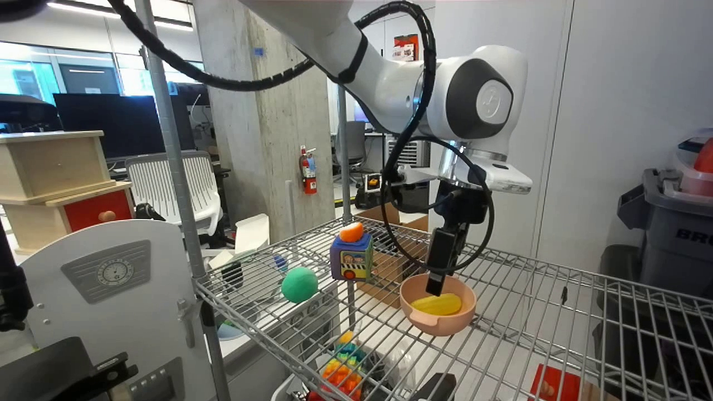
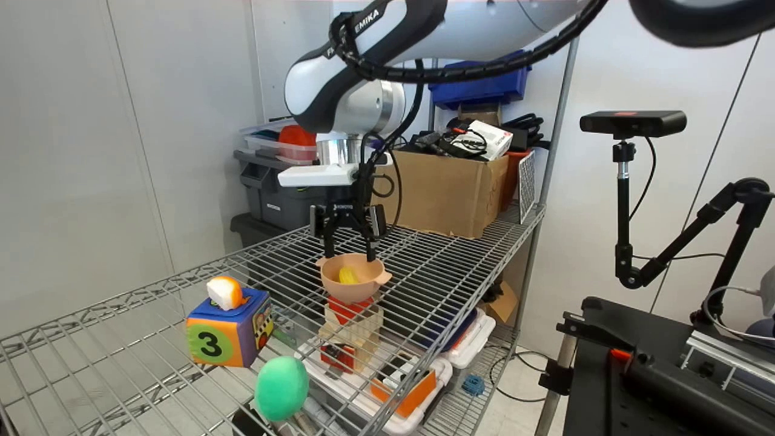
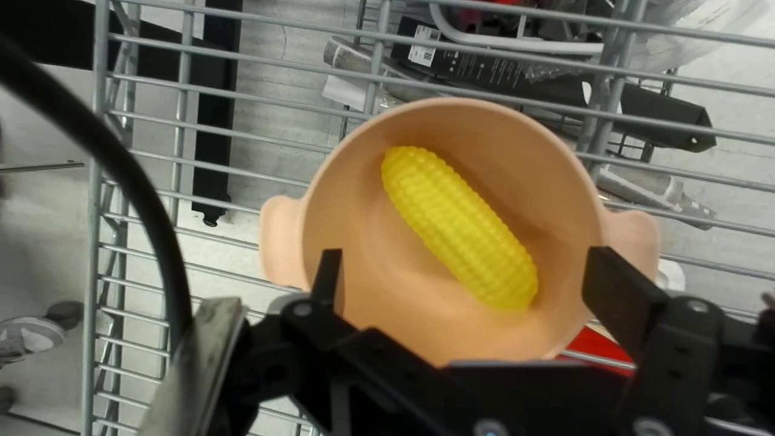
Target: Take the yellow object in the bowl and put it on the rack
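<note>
The yellow object, a toy corn cob [image 3: 457, 227], lies diagonally inside the salmon-pink bowl [image 3: 357, 242]. In both exterior views the corn [image 1: 440, 304] [image 2: 348, 275] shows inside the bowl [image 1: 437, 324] [image 2: 351, 293]. The bowl stands on the silver wire rack [image 1: 179, 181]. My gripper [image 2: 350, 253] points down over the bowl with its fingers spread and nothing between them. In the wrist view the gripper's fingers [image 3: 464, 265] stand either side of the corn's lower end, apart from it. In an exterior view a fingertip [image 1: 434, 285] overlaps the bowl's opening; its exact depth is unclear.
On the rack stand a toy cube [image 1: 352, 257] with an orange-and-white piece [image 2: 225, 293] on top, and a green ball [image 1: 299, 284]. A full cardboard box [image 2: 433, 191] sits at the far end. A black cable [image 1: 426, 67] loops beside the arm.
</note>
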Robot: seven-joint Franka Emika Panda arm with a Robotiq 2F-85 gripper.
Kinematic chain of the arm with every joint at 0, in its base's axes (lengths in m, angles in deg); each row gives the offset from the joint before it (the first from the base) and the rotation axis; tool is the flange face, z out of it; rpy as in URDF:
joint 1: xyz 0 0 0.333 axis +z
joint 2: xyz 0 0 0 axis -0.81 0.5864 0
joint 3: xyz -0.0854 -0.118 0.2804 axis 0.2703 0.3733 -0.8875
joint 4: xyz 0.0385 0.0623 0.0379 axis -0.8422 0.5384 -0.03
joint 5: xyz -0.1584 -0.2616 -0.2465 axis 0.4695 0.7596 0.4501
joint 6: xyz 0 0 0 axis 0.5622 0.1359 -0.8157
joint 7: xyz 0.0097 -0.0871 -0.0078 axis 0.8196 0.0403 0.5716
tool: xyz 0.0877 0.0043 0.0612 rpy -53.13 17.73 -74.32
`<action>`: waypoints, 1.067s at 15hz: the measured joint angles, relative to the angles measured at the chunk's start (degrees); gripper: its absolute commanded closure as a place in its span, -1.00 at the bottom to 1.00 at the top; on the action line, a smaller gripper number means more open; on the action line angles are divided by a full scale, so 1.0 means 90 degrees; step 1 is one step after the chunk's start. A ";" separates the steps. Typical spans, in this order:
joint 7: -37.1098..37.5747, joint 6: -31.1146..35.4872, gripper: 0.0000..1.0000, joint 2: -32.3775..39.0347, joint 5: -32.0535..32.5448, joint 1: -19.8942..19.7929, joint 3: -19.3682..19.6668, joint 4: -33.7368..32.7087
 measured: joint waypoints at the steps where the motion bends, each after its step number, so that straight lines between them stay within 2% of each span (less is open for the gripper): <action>1: 0.0129 -0.0002 -1.00 0.0204 0.0013 0.0002 0.0067 -0.0273; 4: 0.0477 -0.0002 -1.00 0.0749 0.0066 0.0006 0.0242 -0.1013; 9: 0.0816 -0.0010 -1.00 0.1166 0.0507 0.0004 0.0219 -0.1630; 15: 0.0709 -0.0011 -1.00 0.1197 0.0507 0.0117 0.0193 -0.1751; 16: 0.0648 -0.0011 -0.89 0.1178 0.0506 0.0146 0.0181 -0.1751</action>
